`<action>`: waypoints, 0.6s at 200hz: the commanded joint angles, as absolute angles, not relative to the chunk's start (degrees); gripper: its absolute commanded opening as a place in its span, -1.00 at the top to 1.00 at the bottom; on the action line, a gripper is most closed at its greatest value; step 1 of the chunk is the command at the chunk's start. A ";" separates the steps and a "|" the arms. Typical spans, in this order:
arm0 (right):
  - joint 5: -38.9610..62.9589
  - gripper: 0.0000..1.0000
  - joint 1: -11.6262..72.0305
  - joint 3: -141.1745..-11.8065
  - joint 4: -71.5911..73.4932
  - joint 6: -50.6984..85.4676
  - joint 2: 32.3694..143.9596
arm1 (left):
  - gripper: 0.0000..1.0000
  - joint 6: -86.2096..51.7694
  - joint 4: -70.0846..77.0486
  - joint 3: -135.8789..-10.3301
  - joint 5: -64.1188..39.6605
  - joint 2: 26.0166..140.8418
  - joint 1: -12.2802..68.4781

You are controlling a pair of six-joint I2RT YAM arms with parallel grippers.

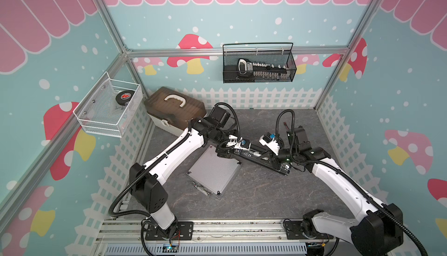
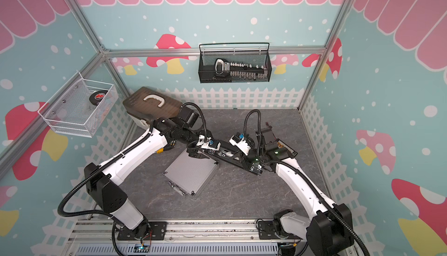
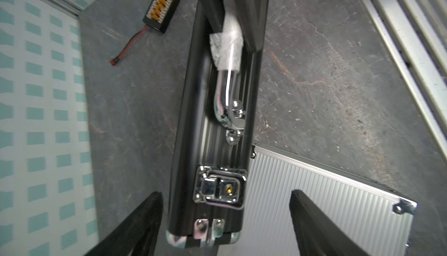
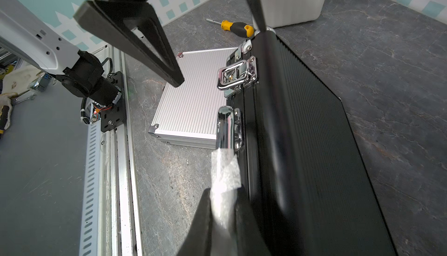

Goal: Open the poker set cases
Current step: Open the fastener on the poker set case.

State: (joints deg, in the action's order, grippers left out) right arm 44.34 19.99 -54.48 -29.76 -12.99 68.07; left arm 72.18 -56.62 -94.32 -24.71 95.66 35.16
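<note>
The left arm point(image 1: 174, 150) and the right arm point(image 1: 338, 184) look the same: long links in white shells, and joints in black housings with small round holes. Black ribbed hoses point(image 1: 223, 103) run along each arm. Each base is fixed on a black plate point(image 4: 116, 119) with silver screws. Near each wrist there is a white piece with a blue plug point(image 1: 271, 136). A green light point(image 2: 277, 150) shows on the right arm. The left gripper point(image 3: 225, 193) has black fingers point(image 4: 116, 27), flat and triangular.
</note>
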 commanded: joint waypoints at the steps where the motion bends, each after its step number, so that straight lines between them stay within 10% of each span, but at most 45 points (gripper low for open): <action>1: 46.84 1.00 20.65 -54.82 -28.04 -14.13 67.75 | -0.68 71.57 -49.35 -92.01 -21.09 95.61 37.09; 120: 46.49 1.00 20.92 -54.50 -27.69 -13.82 67.46 | -0.55 72.87 -52.96 -92.28 -13.72 100.72 37.92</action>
